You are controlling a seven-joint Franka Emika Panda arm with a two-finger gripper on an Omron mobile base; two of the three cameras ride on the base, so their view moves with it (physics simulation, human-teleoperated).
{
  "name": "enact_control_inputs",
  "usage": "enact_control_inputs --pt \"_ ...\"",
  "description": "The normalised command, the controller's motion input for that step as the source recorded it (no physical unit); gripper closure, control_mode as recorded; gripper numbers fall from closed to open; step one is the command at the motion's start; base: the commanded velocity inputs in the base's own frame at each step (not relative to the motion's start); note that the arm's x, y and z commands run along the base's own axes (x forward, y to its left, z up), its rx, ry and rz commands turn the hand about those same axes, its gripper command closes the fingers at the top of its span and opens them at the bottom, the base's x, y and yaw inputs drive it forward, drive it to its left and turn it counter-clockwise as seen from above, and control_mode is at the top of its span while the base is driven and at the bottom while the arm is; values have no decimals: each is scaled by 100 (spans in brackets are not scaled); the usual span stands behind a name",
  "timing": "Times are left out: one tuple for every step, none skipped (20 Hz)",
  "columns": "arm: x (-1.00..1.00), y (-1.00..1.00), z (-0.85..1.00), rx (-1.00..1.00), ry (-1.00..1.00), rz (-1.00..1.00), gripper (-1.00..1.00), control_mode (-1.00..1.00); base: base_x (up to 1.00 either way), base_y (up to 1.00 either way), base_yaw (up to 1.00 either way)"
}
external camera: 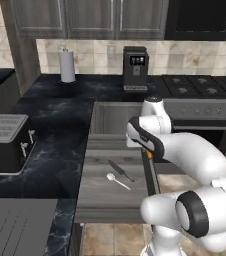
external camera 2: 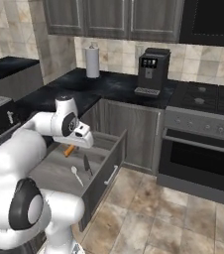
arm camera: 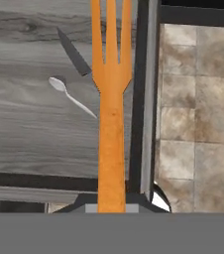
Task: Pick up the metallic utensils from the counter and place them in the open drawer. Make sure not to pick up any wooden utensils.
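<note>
The fingers [arm camera: 111, 206] are pinching the orange fork [arm camera: 111, 124] over the open drawer [arm camera: 29, 134]; the spoon [arm camera: 69, 96] is lying at ten o'clock; next, releasing inside the drawer's wall.

The arm [external camera: 195, 160] is glossy white, built of thick rounded segments like fat tubes. Dark, near-black bands ring its joints, clearest on the big round joint [external camera: 191, 214] near the base. The hand [external camera: 144, 136] looks white with a dark strip, though it is blurry.
</note>
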Motion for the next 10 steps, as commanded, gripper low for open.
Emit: enact_control_inputs --pt "49 0 -59 0 9 0 100 -100 0 0 0" --pt "44 0 -60 0 5 0 100 -100 0 0 0" --pt "41 13 -66 0 2 0 100 -100 0 0 0" --pt "44 19 -59 0 3 0 100 -100 0 0 0" --pt "43 14 -56 0 3 0 100 -100 0 0 0" --pt "43 10 -54 0 2 0 100 -100 0 0 0" --pt "44 0 -62 0 0 0 100 -100 0 0 0" --pt "42 0 -61 0 0 0 100 -100 0 0 0" --pt "34 0 -64 0 0 0 100 -100 0 0 0" --pt "25 -1 -66 0 0 0 100 -100 0 0 0"
